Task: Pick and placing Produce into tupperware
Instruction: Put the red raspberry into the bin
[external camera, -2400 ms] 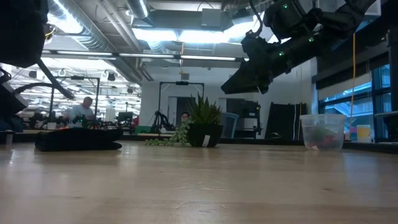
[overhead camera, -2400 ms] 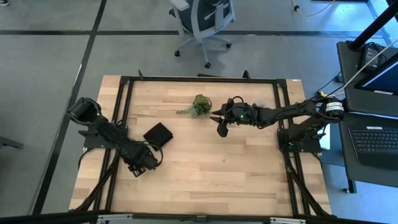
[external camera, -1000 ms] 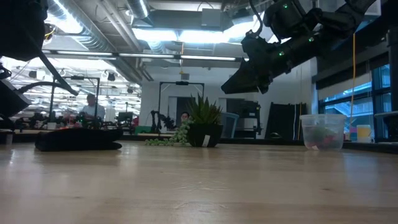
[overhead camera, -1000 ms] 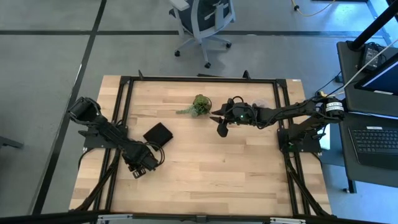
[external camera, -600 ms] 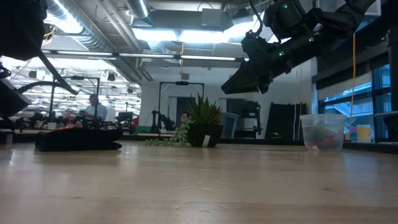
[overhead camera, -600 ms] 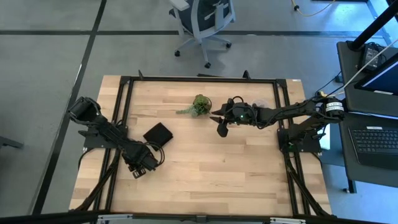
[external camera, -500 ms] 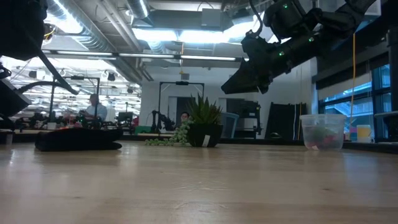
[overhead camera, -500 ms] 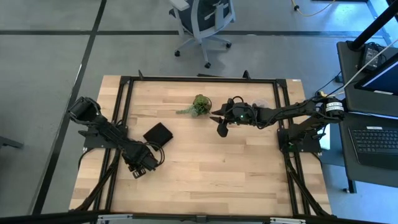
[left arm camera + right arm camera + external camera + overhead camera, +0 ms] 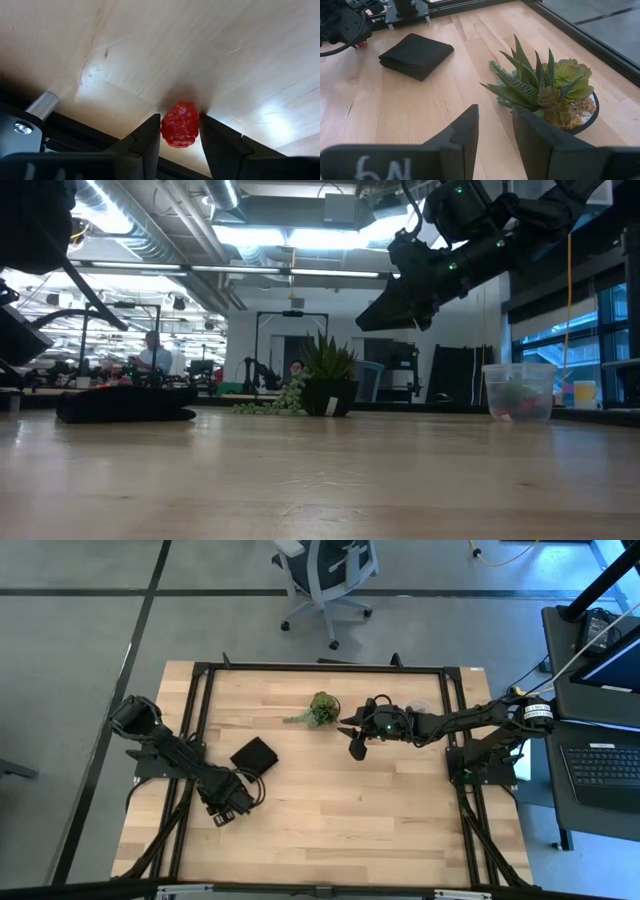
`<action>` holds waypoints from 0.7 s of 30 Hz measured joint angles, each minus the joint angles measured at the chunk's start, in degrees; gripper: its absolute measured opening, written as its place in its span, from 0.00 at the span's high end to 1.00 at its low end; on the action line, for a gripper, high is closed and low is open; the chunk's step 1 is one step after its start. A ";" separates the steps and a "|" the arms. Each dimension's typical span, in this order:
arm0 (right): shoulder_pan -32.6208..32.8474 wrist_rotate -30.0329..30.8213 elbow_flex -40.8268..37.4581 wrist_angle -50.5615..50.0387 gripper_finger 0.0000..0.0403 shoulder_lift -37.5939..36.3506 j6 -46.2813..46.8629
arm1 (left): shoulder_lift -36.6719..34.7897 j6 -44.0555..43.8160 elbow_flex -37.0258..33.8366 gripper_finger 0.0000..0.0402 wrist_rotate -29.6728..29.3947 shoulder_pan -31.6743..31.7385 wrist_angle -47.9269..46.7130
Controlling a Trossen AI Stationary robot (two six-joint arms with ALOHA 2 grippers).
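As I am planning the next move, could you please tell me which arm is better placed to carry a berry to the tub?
Probably the left. Its claw is shut on a red berry near the black cloth. The right claw is empty, raised beside the plant, though closer to the tub.

Legible markings: one only. The right gripper (image 9: 492, 132) body carries pale handwritten characters at 7 o'clock of its wrist view, resembling "6N"; exact reading uncertain.
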 joint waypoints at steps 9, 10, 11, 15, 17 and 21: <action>0.00 -0.02 0.00 -0.17 0.70 0.00 0.26 | 0.00 0.04 0.04 0.79 0.21 0.00 0.21; 0.00 -0.02 0.00 -0.25 0.70 0.00 0.26 | 0.00 0.04 0.04 0.79 0.19 0.00 0.21; 0.00 -0.02 0.00 -0.32 0.70 0.00 0.26 | 0.00 0.06 0.04 0.79 0.17 0.00 0.21; 0.00 -0.02 0.00 -0.33 0.70 0.00 0.35 | 0.00 0.15 0.04 0.76 -0.05 0.00 0.23; 0.00 -0.02 0.00 -0.33 0.70 0.00 0.37 | 0.00 0.20 0.04 0.77 -0.05 0.00 0.22; 0.00 -0.06 0.00 -0.31 0.70 -0.01 0.46 | -0.28 1.30 1.20 0.79 -1.32 -0.02 -0.98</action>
